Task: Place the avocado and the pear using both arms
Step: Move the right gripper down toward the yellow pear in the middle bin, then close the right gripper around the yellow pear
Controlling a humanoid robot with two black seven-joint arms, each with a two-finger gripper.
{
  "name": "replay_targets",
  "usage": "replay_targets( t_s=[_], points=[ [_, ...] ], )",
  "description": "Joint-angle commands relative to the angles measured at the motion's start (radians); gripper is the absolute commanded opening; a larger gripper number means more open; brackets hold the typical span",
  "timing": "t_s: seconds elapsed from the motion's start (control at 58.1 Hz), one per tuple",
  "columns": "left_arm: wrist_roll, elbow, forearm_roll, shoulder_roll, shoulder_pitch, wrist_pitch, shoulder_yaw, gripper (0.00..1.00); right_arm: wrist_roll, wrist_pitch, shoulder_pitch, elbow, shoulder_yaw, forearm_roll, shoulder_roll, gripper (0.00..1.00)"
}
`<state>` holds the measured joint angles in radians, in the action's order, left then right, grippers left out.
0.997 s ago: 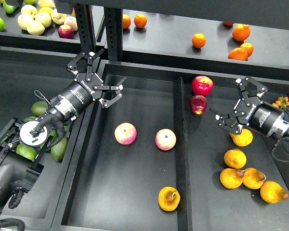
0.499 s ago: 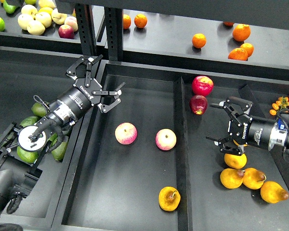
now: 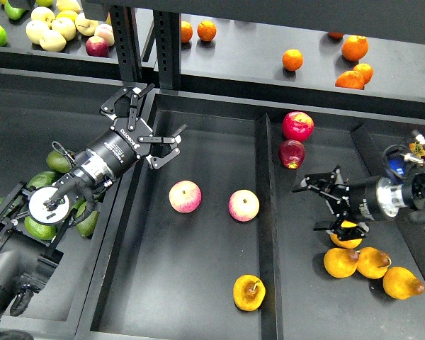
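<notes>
A golden pear (image 3: 248, 292) with a dark dimple and stem lies at the front of the middle tray (image 3: 198, 142). Several more pears (image 3: 372, 263) lie in the right tray. My right gripper (image 3: 314, 206) is open and empty, just left of one of these pears (image 3: 347, 237), which it partly hides. Green avocados (image 3: 57, 160) lie in the left bin, partly hidden under my left arm. My left gripper (image 3: 143, 126) is open and empty over the far left corner of the middle tray, up and right of the avocados.
Two pink-yellow apples (image 3: 185, 196) (image 3: 243, 205) lie mid-tray. Two red apples (image 3: 297, 126) sit at the back of the right tray. A divider wall (image 3: 266, 212) separates the trays. Oranges (image 3: 355, 47) and pale apples (image 3: 53, 28) lie on the back shelf.
My right gripper has swung left and lower, turning sideways beside the pears in the right tray. My left gripper has barely moved.
</notes>
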<state>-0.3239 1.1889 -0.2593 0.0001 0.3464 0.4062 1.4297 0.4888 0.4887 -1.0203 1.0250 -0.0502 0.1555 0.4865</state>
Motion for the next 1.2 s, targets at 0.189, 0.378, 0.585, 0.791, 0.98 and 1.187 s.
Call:
replay_targets(
  t_s=[0.189,0.378,0.585,0.791,0.98,1.187],
  points=[
    [0.000,-0.002,0.000,0.000,-0.001,0.002,-0.002,0.99,0.000,0.000,0.045,-0.112,0.127,0.001,-0.118,1.00],
    [-0.001,-0.005,0.000,0.000,-0.003,0.002,-0.006,0.99,0.000,0.000,0.123,-0.157,0.128,0.022,-0.164,1.00],
    [-0.001,-0.012,0.000,0.000,-0.003,0.011,-0.017,0.99,0.000,0.000,0.146,-0.160,0.116,0.022,-0.210,1.00],
    [-0.001,-0.012,0.000,0.000,-0.003,0.011,-0.018,0.99,0.000,0.000,0.180,-0.171,0.115,0.024,-0.241,1.00],
    [-0.001,-0.009,0.000,0.000,-0.004,0.011,-0.018,0.99,0.000,0.000,0.201,-0.195,0.113,0.036,-0.263,1.00],
    [-0.001,-0.008,0.000,0.000,-0.003,0.011,-0.020,0.99,0.000,0.000,0.209,-0.218,0.086,0.049,-0.275,0.92]
  ],
)
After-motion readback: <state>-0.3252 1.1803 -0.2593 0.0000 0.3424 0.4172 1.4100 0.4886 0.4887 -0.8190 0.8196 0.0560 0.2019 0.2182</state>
